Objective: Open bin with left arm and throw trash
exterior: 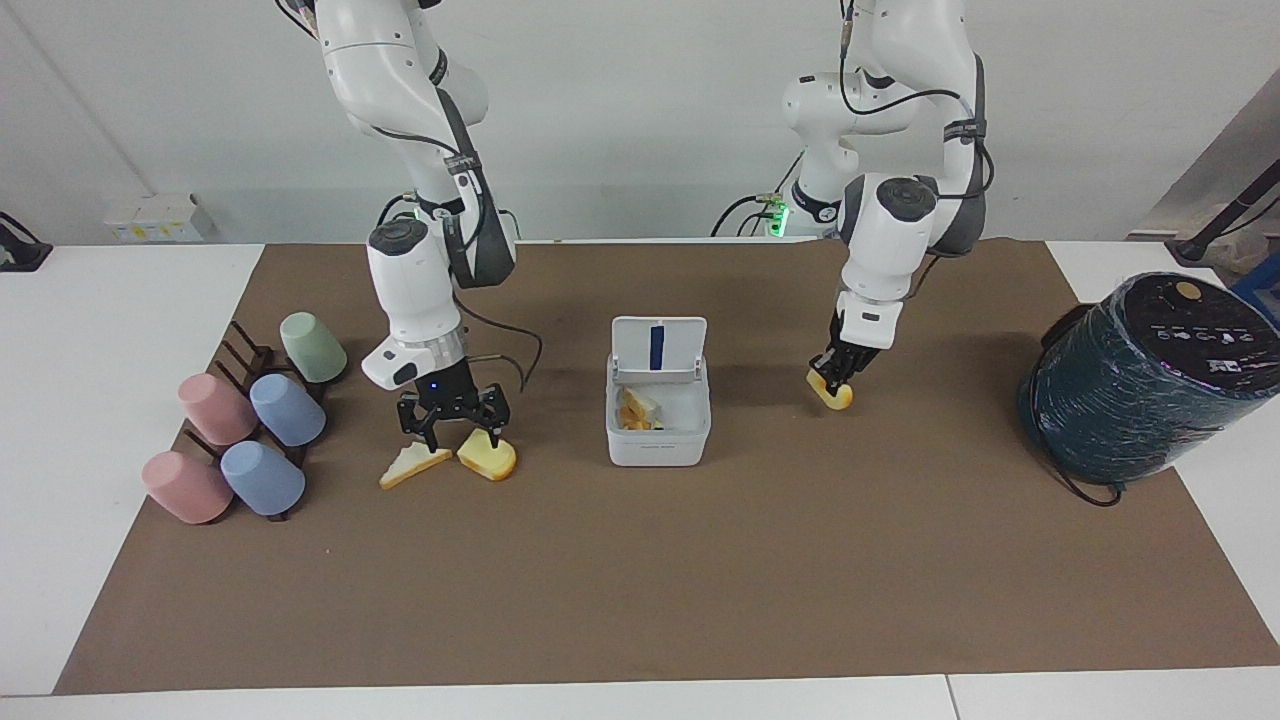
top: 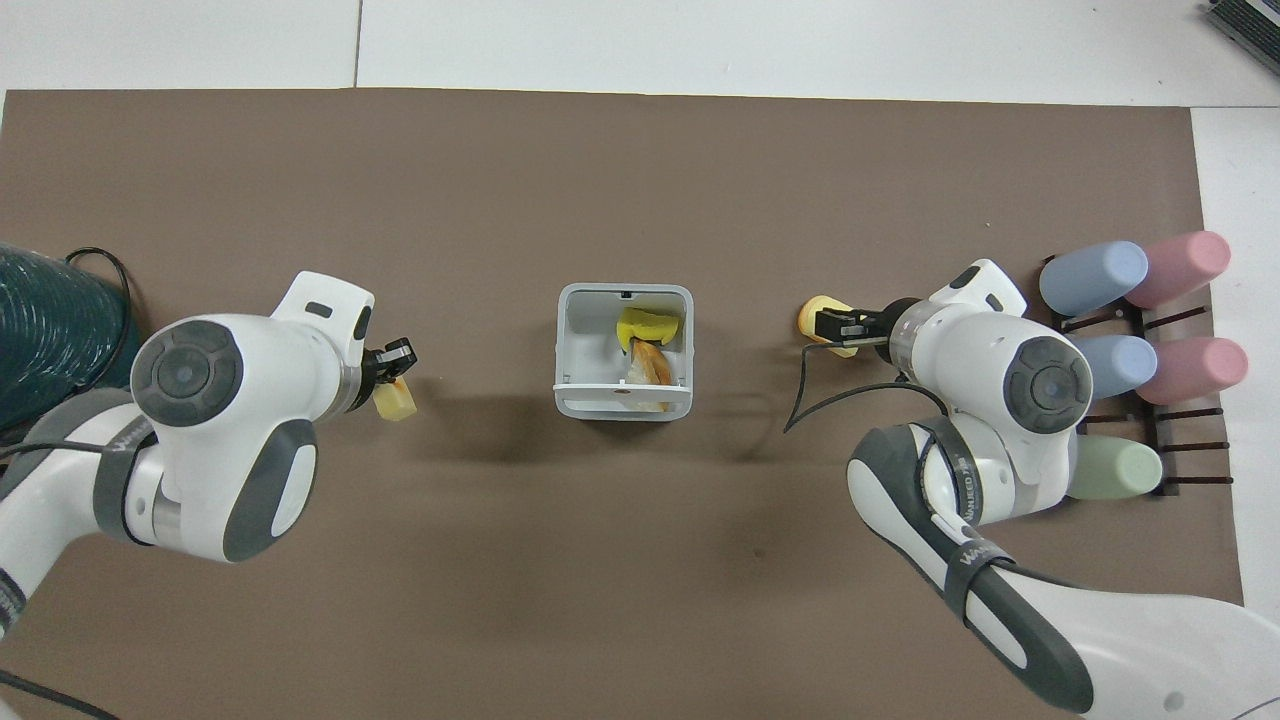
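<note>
The white bin [exterior: 657, 440] [top: 570, 350] stands mid-mat with its lid [exterior: 657, 347] upright and open, and food pieces lie inside. My left gripper [exterior: 836, 376] [top: 392, 362] is shut on a yellow-orange trash wedge [exterior: 832, 394] [top: 396, 403] low at the mat, toward the left arm's end. I cannot tell whether the wedge rests on the mat. My right gripper [exterior: 462, 437] [top: 836, 325] hangs open just above a second wedge [exterior: 488, 459] [top: 812, 313] and a bread slice [exterior: 412, 464]. The right arm hides the bread in the overhead view.
A rack of pastel cups [exterior: 262, 430] [top: 1130, 345] lies at the right arm's end of the mat. A big dark-green wrapped cylinder [exterior: 1140, 375] [top: 50, 340] stands at the left arm's end. The brown mat [exterior: 640, 580] is bare farther from the robots.
</note>
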You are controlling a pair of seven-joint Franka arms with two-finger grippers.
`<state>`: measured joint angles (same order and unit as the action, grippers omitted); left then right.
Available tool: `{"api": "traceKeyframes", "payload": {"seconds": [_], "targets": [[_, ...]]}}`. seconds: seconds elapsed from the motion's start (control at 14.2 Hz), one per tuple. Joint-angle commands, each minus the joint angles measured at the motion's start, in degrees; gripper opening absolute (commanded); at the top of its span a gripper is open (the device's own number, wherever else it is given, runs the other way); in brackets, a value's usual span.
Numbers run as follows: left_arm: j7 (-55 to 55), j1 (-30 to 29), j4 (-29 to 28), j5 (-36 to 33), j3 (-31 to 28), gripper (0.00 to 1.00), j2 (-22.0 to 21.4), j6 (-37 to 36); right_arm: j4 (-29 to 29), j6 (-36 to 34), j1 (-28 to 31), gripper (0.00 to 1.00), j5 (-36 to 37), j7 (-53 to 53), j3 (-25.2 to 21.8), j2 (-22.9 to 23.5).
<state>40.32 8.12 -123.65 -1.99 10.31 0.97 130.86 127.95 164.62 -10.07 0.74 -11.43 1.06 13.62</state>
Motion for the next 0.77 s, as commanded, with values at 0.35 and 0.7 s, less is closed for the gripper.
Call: {"api": "traceKeyframes", "payload": {"seconds": [0.35, 0.7], "targets": [[13.5, 13.6, 21.9, -3.4, -0.1, 0.0, 5.4, -17.7, 2.9, 9.1, 0.1, 0.0, -0.2, -0.7, 0.4, 1.5], [20.8, 19.4, 20.7, -1.9, 0.1, 0.0, 6.7, -4.3, 1.0, 8.9, 0.1, 0.0, -0.7, -6.1, 0.4, 0.1]]}}
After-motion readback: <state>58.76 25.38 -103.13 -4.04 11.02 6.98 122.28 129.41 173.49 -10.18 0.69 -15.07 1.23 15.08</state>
